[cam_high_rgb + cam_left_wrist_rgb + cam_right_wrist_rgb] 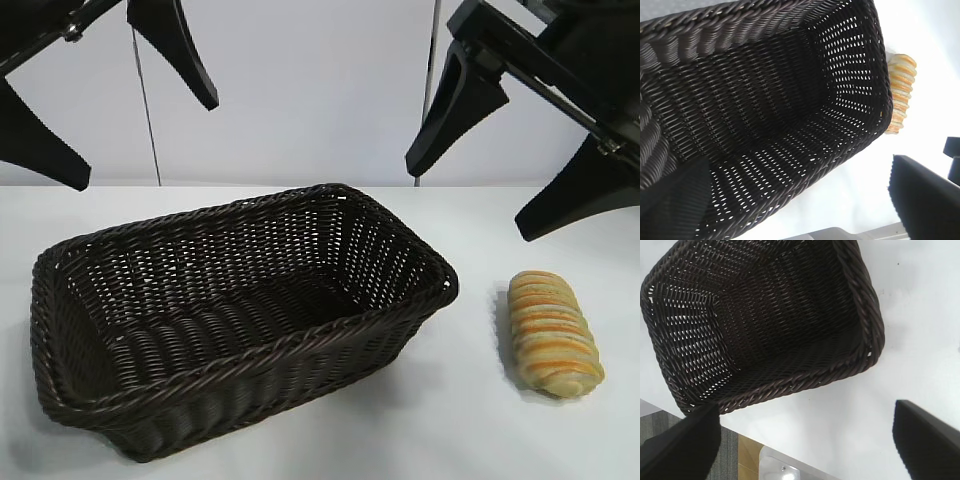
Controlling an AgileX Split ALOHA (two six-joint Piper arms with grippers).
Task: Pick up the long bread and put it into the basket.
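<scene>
The long bread, golden-tan with orange-brown crosswise ridges, lies on the white table to the right of the basket, a short gap between them. The basket is dark-brown wicker, rectangular and holds nothing. In the left wrist view part of the long bread shows beyond the basket end wall. My right gripper hangs open high above the table, over the gap between basket and bread. My left gripper hangs open high over the basket's left part. The right wrist view shows the basket but not the bread.
A pale wall with vertical seams stands behind the table. The table's near edge, a grey strip and a yellowish floor show in the right wrist view. White tabletop stretches in front of and to the right of the bread.
</scene>
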